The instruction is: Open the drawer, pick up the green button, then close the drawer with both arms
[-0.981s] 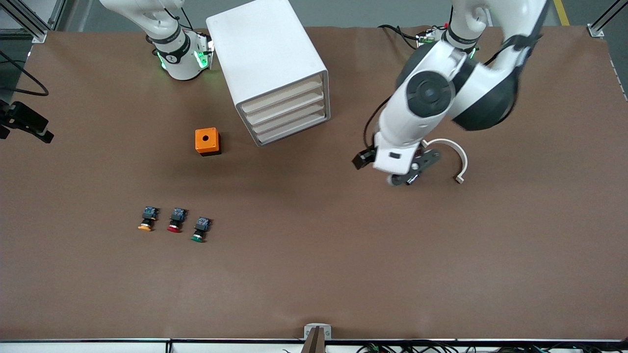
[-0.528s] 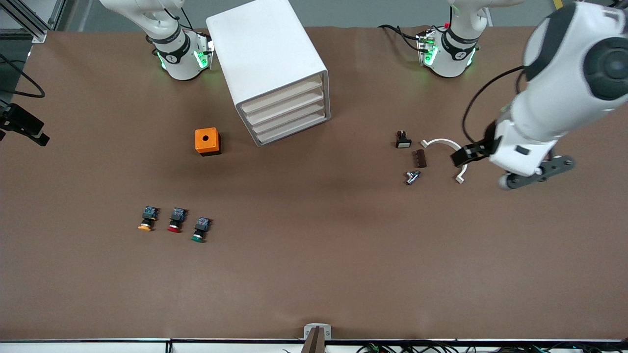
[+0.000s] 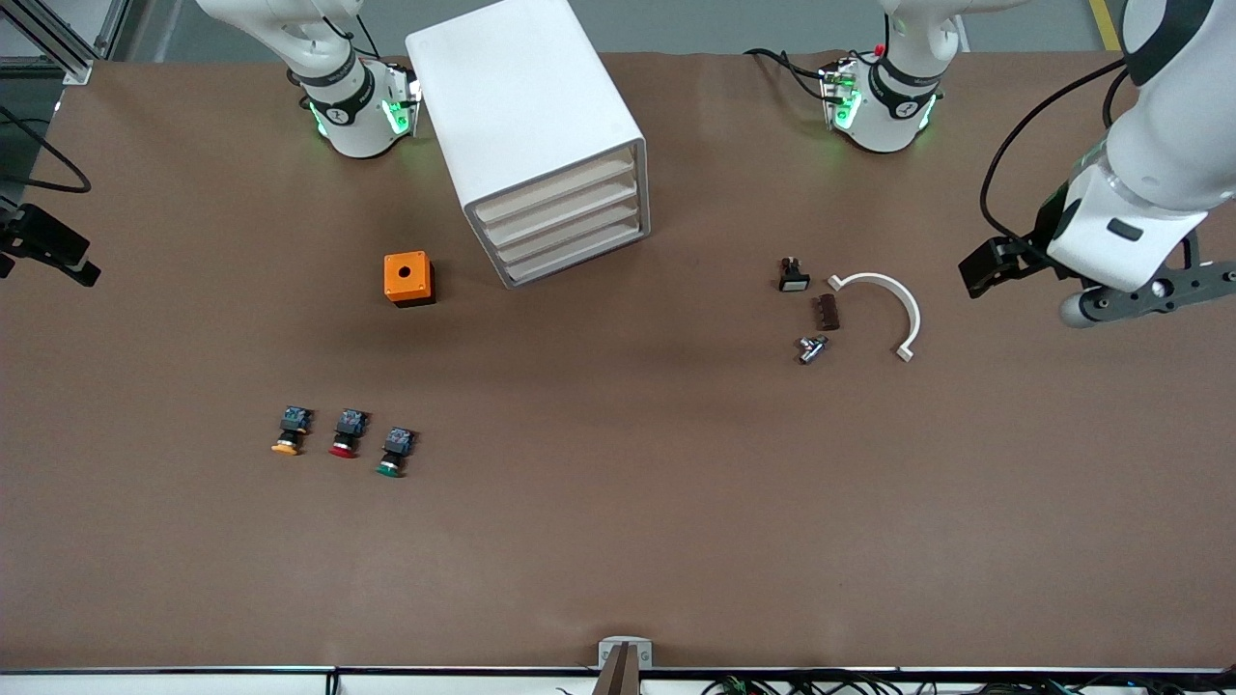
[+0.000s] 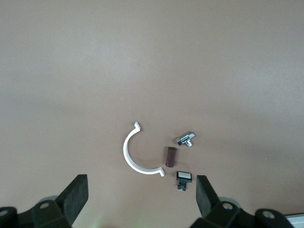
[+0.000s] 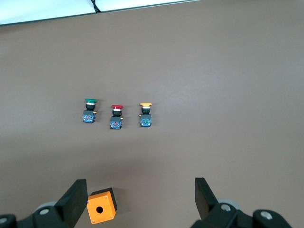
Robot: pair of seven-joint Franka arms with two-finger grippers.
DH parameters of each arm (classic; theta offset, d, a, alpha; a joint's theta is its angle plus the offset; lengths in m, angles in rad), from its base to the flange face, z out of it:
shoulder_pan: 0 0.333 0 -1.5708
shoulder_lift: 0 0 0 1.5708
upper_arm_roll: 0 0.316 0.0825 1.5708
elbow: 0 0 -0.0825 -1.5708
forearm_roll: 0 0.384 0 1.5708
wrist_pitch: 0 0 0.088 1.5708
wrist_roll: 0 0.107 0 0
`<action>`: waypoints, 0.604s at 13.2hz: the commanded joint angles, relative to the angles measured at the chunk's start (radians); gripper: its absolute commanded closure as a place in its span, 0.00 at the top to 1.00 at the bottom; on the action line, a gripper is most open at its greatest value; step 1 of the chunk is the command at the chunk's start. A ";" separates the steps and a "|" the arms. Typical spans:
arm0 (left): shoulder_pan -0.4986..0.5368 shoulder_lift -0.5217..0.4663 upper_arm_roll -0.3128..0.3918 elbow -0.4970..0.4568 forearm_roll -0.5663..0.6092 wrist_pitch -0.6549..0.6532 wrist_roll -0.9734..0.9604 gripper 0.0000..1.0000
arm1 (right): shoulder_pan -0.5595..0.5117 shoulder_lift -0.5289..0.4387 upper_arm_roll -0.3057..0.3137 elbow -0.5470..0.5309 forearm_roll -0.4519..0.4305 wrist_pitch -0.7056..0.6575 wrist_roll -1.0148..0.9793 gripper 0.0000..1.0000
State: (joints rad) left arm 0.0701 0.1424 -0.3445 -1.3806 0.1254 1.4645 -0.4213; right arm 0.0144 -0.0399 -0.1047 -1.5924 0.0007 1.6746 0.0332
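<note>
The white cabinet (image 3: 526, 116) stands near the arms' bases, and all four cream drawer fronts (image 3: 565, 225) are shut. The green-capped button (image 3: 392, 454) lies on the table beside a red-capped button (image 3: 346, 435) and an orange-capped one (image 3: 289, 431); it also shows in the right wrist view (image 5: 89, 110). My left gripper (image 4: 141, 190) is open and empty, high over the table at the left arm's end; its hand (image 3: 1125, 246) shows in the front view. My right gripper (image 5: 140, 194) is open and empty, high over the orange box; its fingers show at the left edge of the front view.
An orange box (image 3: 407, 278) with a round hole sits beside the cabinet, nearer the front camera. A white arc piece (image 3: 893, 294), a brown piece (image 3: 826, 312), a metal fitting (image 3: 811, 348) and a small white-faced switch (image 3: 793, 276) lie toward the left arm's end.
My left arm has swung from over the small parts out toward the left arm's end of the table, uncovering them. The right arm has not moved.
</note>
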 commanded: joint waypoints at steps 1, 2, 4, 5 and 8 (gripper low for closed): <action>-0.073 -0.061 0.118 -0.024 0.008 -0.045 0.108 1.00 | -0.019 0.002 0.011 0.002 0.018 -0.006 -0.018 1.00; -0.093 -0.081 0.154 -0.034 -0.006 -0.049 0.131 1.00 | -0.018 0.002 0.011 0.002 0.018 -0.006 -0.016 1.00; -0.098 -0.131 0.165 -0.086 -0.027 -0.043 0.133 1.00 | -0.014 0.002 0.011 0.002 0.018 -0.007 -0.016 1.00; -0.102 -0.156 0.165 -0.109 -0.029 -0.043 0.133 1.00 | -0.011 0.002 0.014 0.002 0.018 -0.007 -0.010 1.00; -0.122 -0.249 0.165 -0.239 -0.030 -0.014 0.133 1.00 | -0.013 0.017 0.017 0.009 0.018 -0.003 -0.006 1.00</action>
State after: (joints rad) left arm -0.0398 -0.0079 -0.1930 -1.4906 0.1094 1.4158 -0.2995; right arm 0.0146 -0.0366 -0.0980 -1.5932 0.0028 1.6738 0.0318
